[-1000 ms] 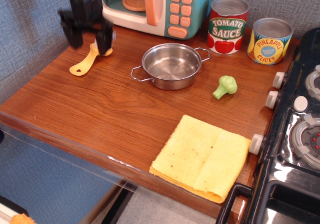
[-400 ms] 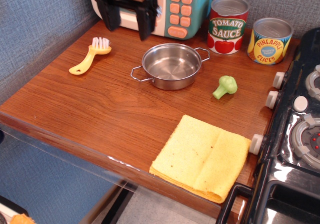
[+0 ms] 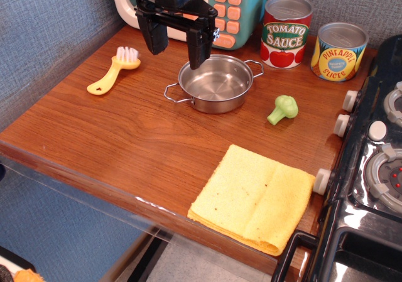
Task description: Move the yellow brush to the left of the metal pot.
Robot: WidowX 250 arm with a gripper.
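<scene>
The yellow brush [image 3: 114, 70] lies flat on the wooden counter at the left, white bristles toward the back, star-holed handle end toward the front left. The metal pot [image 3: 215, 83] stands empty to its right, with two wire loop handles. My black gripper [image 3: 175, 46] hangs open and empty above the counter between the brush and the pot. One of its fingers is over the pot's back left rim. It touches neither thing.
A toy microwave [image 3: 232, 5] stands at the back behind the gripper. Tomato sauce can [image 3: 286, 31] and pineapple can [image 3: 339, 51] stand at the back right. A green broccoli toy [image 3: 282, 109] lies right of the pot. A yellow cloth [image 3: 254, 197] lies at the front. A stove [image 3: 377, 169] borders the right.
The gripper has left the brush, moved right along the back and risen a little toward the pot's left rim. The brush lies where it was released.
</scene>
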